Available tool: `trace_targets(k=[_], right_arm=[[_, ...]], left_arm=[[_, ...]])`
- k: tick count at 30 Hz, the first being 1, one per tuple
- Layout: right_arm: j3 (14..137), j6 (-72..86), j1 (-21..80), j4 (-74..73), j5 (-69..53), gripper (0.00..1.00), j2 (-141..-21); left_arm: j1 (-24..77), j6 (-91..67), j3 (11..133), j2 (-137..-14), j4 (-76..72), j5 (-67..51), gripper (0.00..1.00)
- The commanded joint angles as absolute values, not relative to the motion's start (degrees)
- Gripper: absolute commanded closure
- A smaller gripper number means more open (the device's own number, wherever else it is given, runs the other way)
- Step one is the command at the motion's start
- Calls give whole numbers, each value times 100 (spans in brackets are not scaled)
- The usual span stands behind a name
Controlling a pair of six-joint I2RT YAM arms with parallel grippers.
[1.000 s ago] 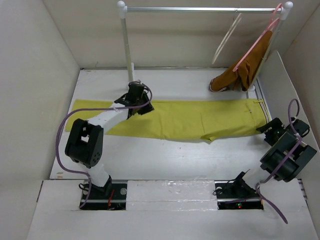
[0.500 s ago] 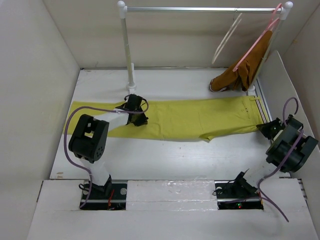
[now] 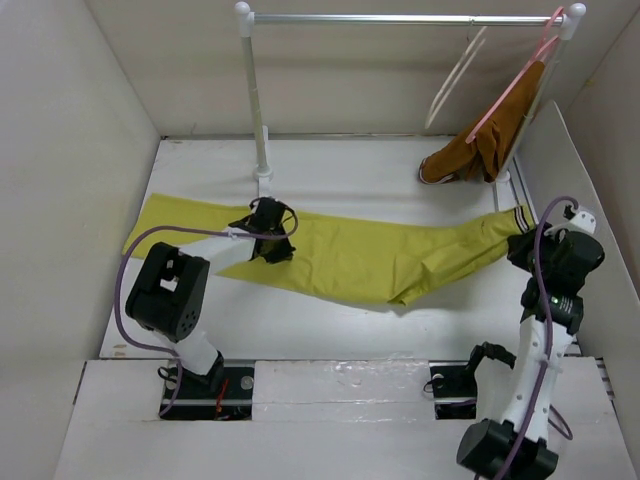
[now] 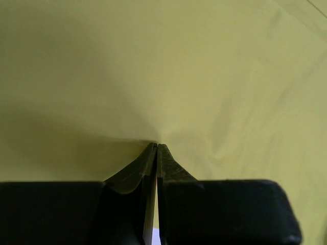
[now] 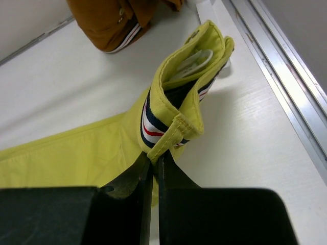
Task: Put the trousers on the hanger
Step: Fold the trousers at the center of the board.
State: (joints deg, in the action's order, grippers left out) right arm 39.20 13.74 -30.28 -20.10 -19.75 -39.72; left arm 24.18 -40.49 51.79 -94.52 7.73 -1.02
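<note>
The yellow-green trousers (image 3: 380, 250) lie lengthwise across the table. My left gripper (image 3: 268, 240) presses down on the leg part, left of the middle. In the left wrist view its jaws are shut (image 4: 157, 146), and the yellow cloth (image 4: 153, 66) puckers at their tips. My right gripper (image 3: 520, 240) is shut on the striped waistband (image 5: 173, 102) and holds that end raised and folded above the table (image 5: 155, 155). The cream-white hanger (image 3: 455, 75) hangs empty on the rail at the back right, apart from both grippers.
A metal rail (image 3: 400, 18) on a white post (image 3: 258, 100) crosses the back. A pink hanger (image 3: 510, 85) carries a rust-brown garment (image 3: 480, 150) whose lower end rests on the table (image 5: 110, 20). White walls enclose the table; a metal track (image 5: 286, 66) runs along the right edge.
My right gripper has shut on the waistband and risen, lifting that end. My left gripper has come down onto the leg and shut. The cloth has shifted and creased.
</note>
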Motion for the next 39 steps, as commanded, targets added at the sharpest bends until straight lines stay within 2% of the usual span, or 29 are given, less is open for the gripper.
trace_targets(k=[1, 8, 14, 15, 17, 22, 24, 26, 29, 32, 34, 36, 37, 39], right_arm=[[4691, 951, -2796, -3451, -1592, 100, -3717], [7046, 695, -2443, -4349, -1486, 100, -3858], [8577, 396, -2136, -4737, -1372, 100, -4359], [8952, 291, -1953, -4807, -1301, 100, -4472], [9052, 272, -1890, -4851, -1309, 100, -4500], [9439, 70, -1363, -4887, -1607, 100, -4693], [9343, -114, -986, -4790, -1731, 100, -4746], [9220, -88, -574, -4571, -1767, 100, -4798], [9333, -27, -107, -4298, -1723, 100, -5061], [9369, 156, 570, -3930, -1696, 100, -5317], [9378, 237, 1158, -3684, -1522, 100, -5580], [9395, 298, 1624, -3516, -1284, 100, -5756], [9439, 308, 2183, -3359, -935, 100, -5957], [9553, 308, 2801, -3252, -564, 100, -6213]], left_arm=[[2917, -3902, 4975, -8904, 1117, -149, 99], [4445, -4359, 4492, -8490, 958, -62, 99], [5518, -4947, 4648, -8859, 677, 132, 99], [5937, -5174, 4823, -9164, 485, 36, 99], [6212, -5246, 5087, -9290, 431, 26, 99], [7083, -5379, 6317, -10580, 413, -377, 99], [7364, -5230, 7116, -11027, 1032, -203, 100], [7418, -5282, 7373, -11118, 1309, 173, 100], [7410, -5536, 6788, -10654, 1169, 447, 100], [7173, -5923, 6112, -9645, 1396, 1158, 100], [6971, -6134, 5811, -8521, 1835, 1762, 100], [6515, -6187, 5494, -7347, 2413, 2195, 100], [6278, -6092, 5441, -6939, 2582, 2458, 100], [5373, -5785, 5449, -5866, 2933, 2548, 100]])
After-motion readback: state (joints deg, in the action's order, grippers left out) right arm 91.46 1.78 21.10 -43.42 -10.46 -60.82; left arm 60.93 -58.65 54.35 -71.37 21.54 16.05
